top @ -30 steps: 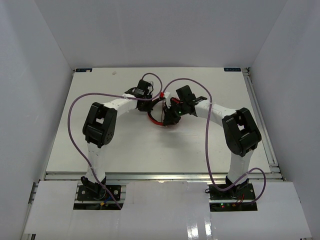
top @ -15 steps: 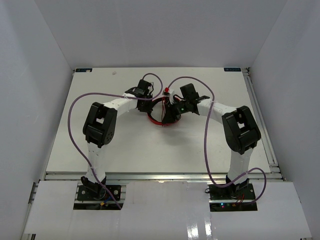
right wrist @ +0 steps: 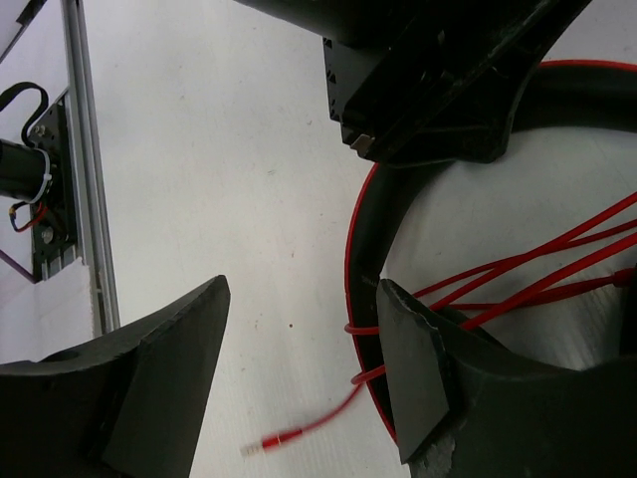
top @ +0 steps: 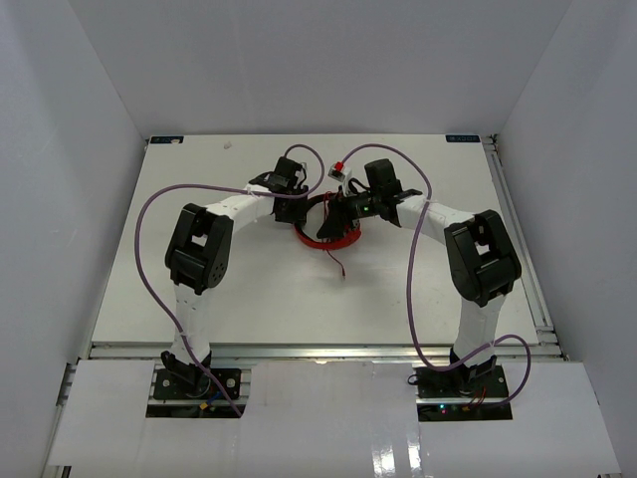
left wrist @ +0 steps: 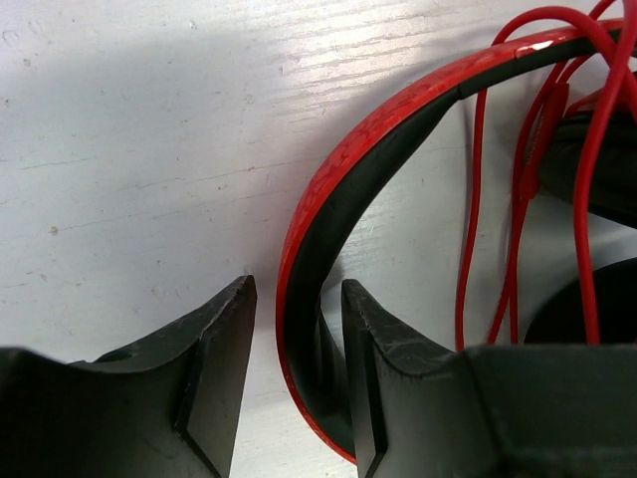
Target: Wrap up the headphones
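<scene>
The red headphones [top: 324, 237] lie on the white table between my two grippers. In the left wrist view the black-lined headband [left wrist: 398, 110] curves down between the fingers of my left gripper [left wrist: 297, 289]. That gripper is open, with a gap showing on the left side of the band. Thin red cable [left wrist: 468, 249] is looped over the band, and black ear pads [left wrist: 597, 169] show at the right. My right gripper [right wrist: 302, 289] stands open over bare table beside the headband [right wrist: 363, 239]. The cable's plug end [right wrist: 279, 438] lies loose and blurred below it.
Purple robot cables [top: 149, 249] arc over both arms. An aluminium rail [right wrist: 85, 179] runs along the table's edge in the right wrist view. The left gripper's black body [right wrist: 428, 80] fills the top of that view. White walls close in the table [top: 249, 289].
Both grippers have opened. The right one let go of the cable and drew back, and the plug end dropped onto the table. The headphones shifted slightly.
</scene>
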Controlling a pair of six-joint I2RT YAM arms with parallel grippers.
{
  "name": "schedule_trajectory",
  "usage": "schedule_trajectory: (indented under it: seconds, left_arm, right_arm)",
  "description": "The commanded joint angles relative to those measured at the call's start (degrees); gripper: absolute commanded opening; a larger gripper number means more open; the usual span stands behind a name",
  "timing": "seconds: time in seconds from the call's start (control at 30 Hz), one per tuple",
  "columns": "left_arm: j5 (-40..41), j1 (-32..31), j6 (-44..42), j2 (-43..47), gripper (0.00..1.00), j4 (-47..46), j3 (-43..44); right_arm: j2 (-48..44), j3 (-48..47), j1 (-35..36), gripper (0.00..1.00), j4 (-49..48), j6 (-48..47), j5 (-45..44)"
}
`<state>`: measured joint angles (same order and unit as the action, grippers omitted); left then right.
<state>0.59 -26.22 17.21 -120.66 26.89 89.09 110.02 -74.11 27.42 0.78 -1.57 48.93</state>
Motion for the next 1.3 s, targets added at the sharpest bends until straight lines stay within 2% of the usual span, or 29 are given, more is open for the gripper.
schedule_trajectory:
  seconds: [0.0,0.1,0.23,0.4,0.47,0.5,0.53,0.57,0.7,0.8,0.87,0.93,1.03,1.17,1.27]
  left_arm:
    - [-0.5,-0.14,-0.1,2.15,0.53,0.74,2.14]
    - [-0.5,0.29,0.01,2.71,0.57,0.97,2.84]
    - [-0.5,1.6,0.45,4.19,0.69,1.06,4.54]
    - [-3.71,2.74,0.19,8.42,0.81,0.98,5.74]
    - [-4.31,3.16,-0.05,10.28,0.85,0.81,5.75]
    - [-4.74,3.46,-0.45,11.94,0.86,0.48,5.69]
    - [-5.27,3.68,-0.89,13.64,0.89,0.02,4.96]
    - [-5.67,3.84,-1.28,15.29,0.92,-0.56,3.63]
    - [-7.83,4.69,-4.38,30.27,0.97,-8.43,-7.14]
    - [-12.54,5.78,-4.15,45.73,0.98,-21.42,-27.97]
    - [-18.72,6.97,-2.47,54.28,0.98,-26.35,-37.37]
    - [-21.7,7.21,0.05,64.17,0.98,-30.14,-45.02]
    - [-24.3,7.46,2.49,71.63,0.98,-30.81,-52.5]
    - [-23.78,7.68,3.25,76.76,0.98,-29.16,-57.35]
    - [-23.69,7.68,3.27,77.78,0.98,-28.7,-58.06]
  right_arm:
    - [-0.47,0.16,-0.41,0.68,-3.68,1.13,2.02]
    - [-1.64,0.63,-0.44,0.68,-3.68,0.87,2.31]
    - [-6.22,1.61,-0.58,0.68,-2.87,-3.33,5.68]
    - [-13.65,2.02,-0.96,0.7,6.25,-14.34,6.16]
    - [-18.03,3.16,-1.04,0.78,8.91,-17.8,2.15]
    - [-20.45,4.55,-1.53,0.88,9.14,-17.89,0.68]
    - [-22.46,5.78,-2.05,0.92,9.15,-17.44,-1.0]
    - [-23.96,6.56,-2.51,0.9,9.15,-16.65,-4.2]
    - [-34.09,12.96,-4.92,0.9,8.59,-14.82,-18.39]
    - [-41.01,19.26,-5.09,0.9,4.62,-7.74,-37.8]
    - [-46.17,22.05,-5.1,0.9,4.23,-6.52,-44.34]
    - [-49.61,24.79,-5.38,0.9,4.3,-6.23,-48.71]
    - [-54.72,27.23,-5.62,0.9,3.89,-6.48,-53.72]
    - [-59.74,28.82,-6.31,0.9,3.4,-6.73,-57.89]
    - [-60.97,28.76,-6.69,0.9,3.87,-7.81,-56.5]
